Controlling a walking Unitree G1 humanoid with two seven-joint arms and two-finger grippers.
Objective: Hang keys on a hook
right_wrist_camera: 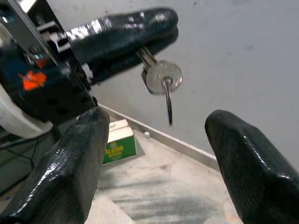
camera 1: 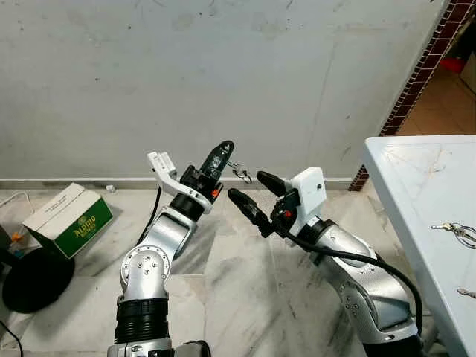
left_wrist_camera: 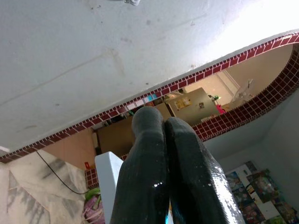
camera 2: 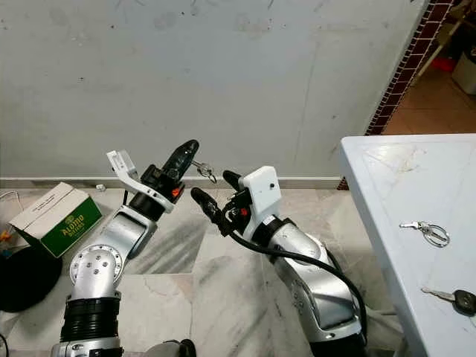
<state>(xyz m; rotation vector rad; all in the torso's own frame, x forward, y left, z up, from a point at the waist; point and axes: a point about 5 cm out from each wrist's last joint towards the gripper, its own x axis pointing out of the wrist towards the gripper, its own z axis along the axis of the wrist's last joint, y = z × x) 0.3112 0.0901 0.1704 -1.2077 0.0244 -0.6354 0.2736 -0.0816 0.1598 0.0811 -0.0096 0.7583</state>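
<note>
My left gripper (camera 1: 225,146) is raised in front of the grey wall and is shut on a silver key (camera 1: 239,172), whose thin ring dangles below it. The right gripper (camera 1: 246,185) stands open just right of and slightly below the left one, with its fingertips pointing at the key. In the right wrist view the key (right_wrist_camera: 161,74) and its ring (right_wrist_camera: 168,106) hang from the left gripper's shut fingers (right_wrist_camera: 135,32), above the gap between my two right fingers (right_wrist_camera: 70,163). The left wrist view looks along its closed fingertips (left_wrist_camera: 149,126) toward the red-tiled doorway.
A white table (camera 2: 387,186) stands at the right, with a second bunch of keys (camera 2: 425,231) and a black-headed key (camera 2: 455,298) on it. A green and white box (camera 1: 68,218) and a black round object (camera 1: 33,280) lie on the marble floor at left.
</note>
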